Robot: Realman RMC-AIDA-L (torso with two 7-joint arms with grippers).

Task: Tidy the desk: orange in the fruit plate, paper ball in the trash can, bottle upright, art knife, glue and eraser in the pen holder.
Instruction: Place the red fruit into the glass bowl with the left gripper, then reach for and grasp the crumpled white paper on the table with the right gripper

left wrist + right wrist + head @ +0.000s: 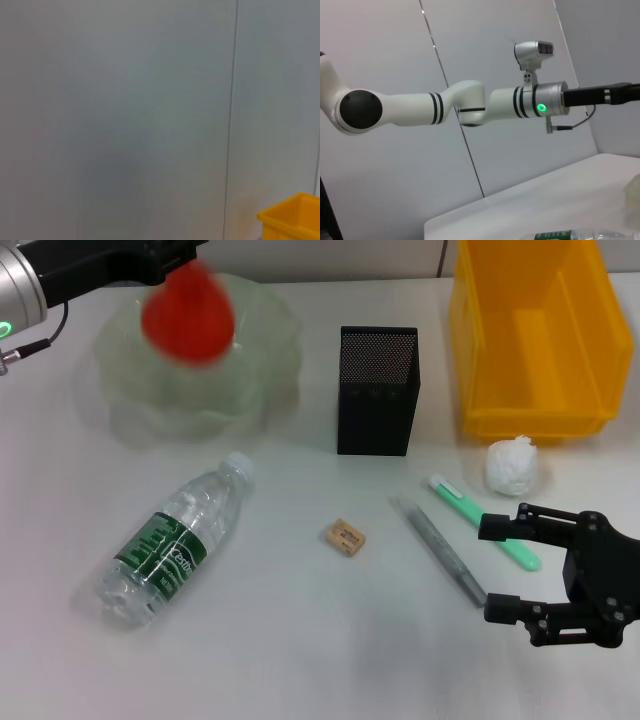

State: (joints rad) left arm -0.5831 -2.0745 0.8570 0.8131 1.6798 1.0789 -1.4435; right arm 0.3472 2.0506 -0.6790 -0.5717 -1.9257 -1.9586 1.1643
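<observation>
The orange (188,312) shows as a red-orange smear just over the pale-green fruit plate (250,390) at the back left of the desk (300,650). My left gripper (172,258) is right above the orange at the picture's top edge, its fingers mostly cut off. The bottle (170,545) lies on its side at the front left. The eraser (344,537) lies mid-desk, in front of the black mesh pen holder (377,390). The paper ball (512,466) sits in front of the yellow trash can (530,425). My right gripper (492,570) is open and empty, raised at the front right.
A green art knife (485,522) and a grey glue stick (440,550) lie side by side just left of my right gripper. The left wrist view shows a grey wall and a corner of the trash can (292,217). The right wrist view shows my left arm (470,105).
</observation>
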